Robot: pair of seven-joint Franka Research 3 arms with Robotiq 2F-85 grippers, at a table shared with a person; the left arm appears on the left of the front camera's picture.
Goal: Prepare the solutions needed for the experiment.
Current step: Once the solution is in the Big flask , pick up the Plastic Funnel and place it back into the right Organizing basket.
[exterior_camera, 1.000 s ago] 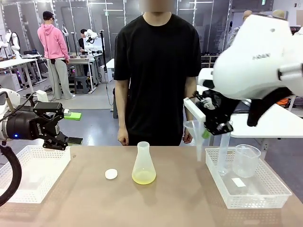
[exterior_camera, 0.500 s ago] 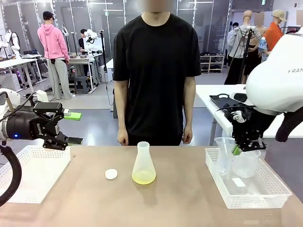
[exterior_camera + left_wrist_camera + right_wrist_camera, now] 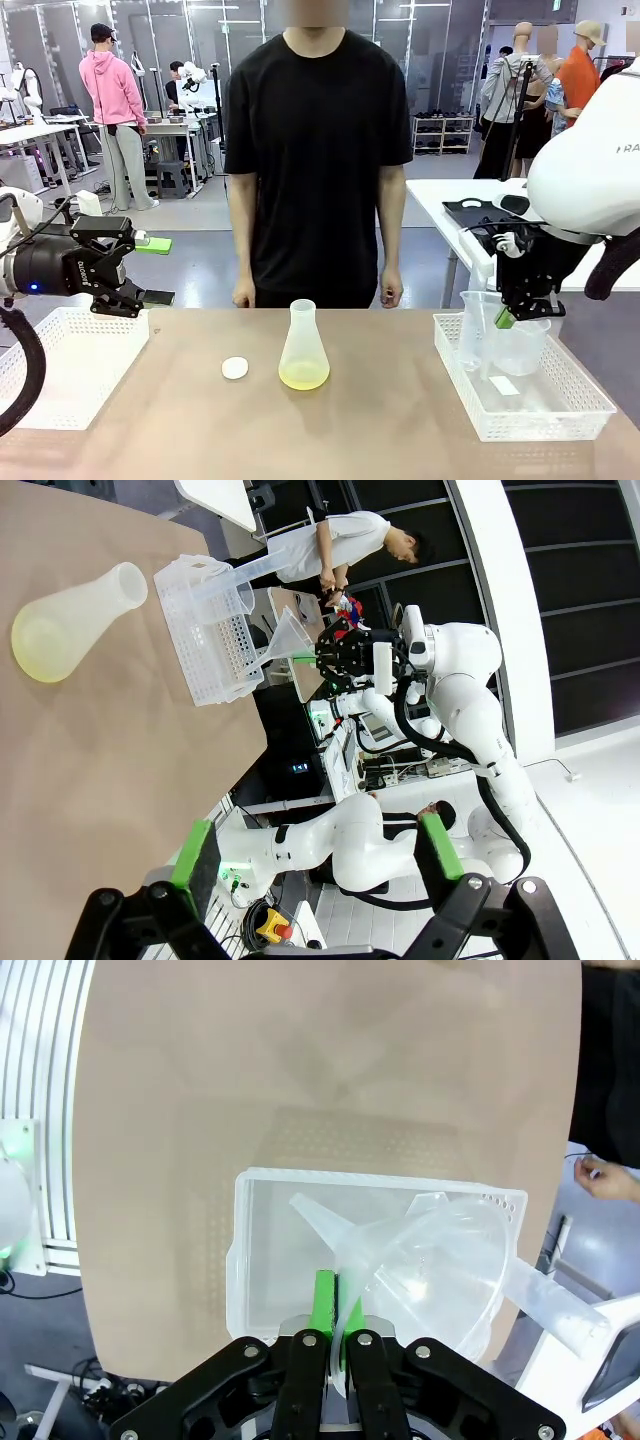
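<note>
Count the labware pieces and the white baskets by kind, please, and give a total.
Conical flask, holding the yellowish solution: 1
Beaker: 1
Funnel: 1
Measuring cylinder: 1
White baskets, left and right: 2
Total: 6

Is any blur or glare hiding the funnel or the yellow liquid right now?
Front view: evenly lit and sharp, the yellow solution reads clearly in the flask. Right wrist view: the clear funnel washes into the white basket, edges faint. Left wrist view: rolled sideways, wide-angle bending, but sharp.
</note>
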